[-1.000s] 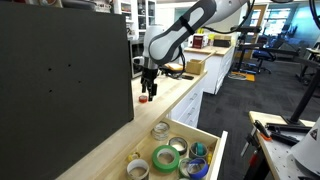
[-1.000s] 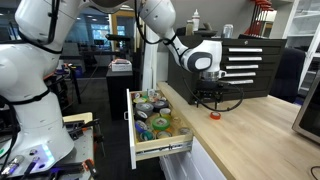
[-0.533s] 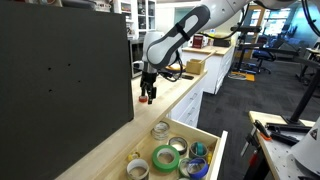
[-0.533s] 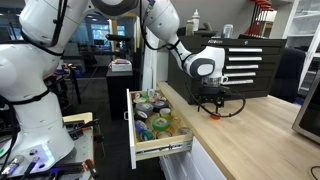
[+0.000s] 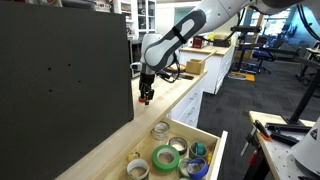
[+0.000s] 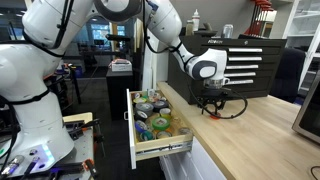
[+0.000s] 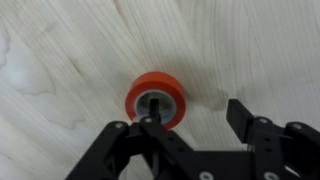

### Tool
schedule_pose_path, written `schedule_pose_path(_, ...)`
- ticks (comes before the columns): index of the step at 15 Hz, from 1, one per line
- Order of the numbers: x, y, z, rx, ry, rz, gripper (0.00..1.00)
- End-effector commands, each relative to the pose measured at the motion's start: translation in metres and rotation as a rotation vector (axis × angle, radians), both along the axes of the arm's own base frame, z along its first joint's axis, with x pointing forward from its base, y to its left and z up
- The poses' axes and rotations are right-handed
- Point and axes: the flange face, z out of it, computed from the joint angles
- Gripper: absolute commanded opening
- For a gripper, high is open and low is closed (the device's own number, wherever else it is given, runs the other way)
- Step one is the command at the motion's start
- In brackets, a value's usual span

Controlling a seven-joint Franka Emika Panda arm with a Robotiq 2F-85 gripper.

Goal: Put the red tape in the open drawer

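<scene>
The red tape (image 7: pixel 172 92) lies flat on the light-wood countertop and fills the middle of the wrist view. My gripper (image 7: pixel 195 105) is open and low over it: one finger stands in the ring's hole, the other is on the bare wood well outside the ring. In both exterior views the gripper (image 5: pixel 146 96) (image 6: pixel 212 106) is down at the countertop and mostly hides the tape. The open drawer (image 5: pixel 216 148) (image 6: pixel 161 151) is pulled out below the counter's edge, away from the gripper, and holds several tape rolls.
A green roll (image 5: pixel 165 157) and a blue roll (image 5: pixel 197 167) lie in the drawer among others. A tall dark panel (image 5: pixel 60 80) stands on the counter beside the arm. A dark tool chest (image 6: pixel 245 68) stands behind the gripper. Black cables (image 6: pixel 235 108) lie on the counter.
The gripper has come down onto the countertop over the red tape, which showed beside it before and is now mostly covered. The tape has not moved.
</scene>
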Motion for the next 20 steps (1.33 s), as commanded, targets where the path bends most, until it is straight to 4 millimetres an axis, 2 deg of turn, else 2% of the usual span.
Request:
schedule_pose_path(1,0.006,-0.008,0.008,0.025,0.001,0.002,0.41)
schedule_pose_path(6,0.004,-0.015,0.011,0.028,0.001,-0.012,0.07)
schedule_pose_path(8,0.002,-0.017,0.011,0.030,0.001,-0.022,0.00)
schedule_pose_path(10,0.000,-0.018,0.014,0.037,-0.001,-0.030,0.04)
schedule_pose_path(14,-0.008,-0.014,0.023,0.040,-0.010,-0.026,0.04)
schedule_pose_path(20,-0.034,0.000,0.056,0.028,-0.034,-0.005,0.04)
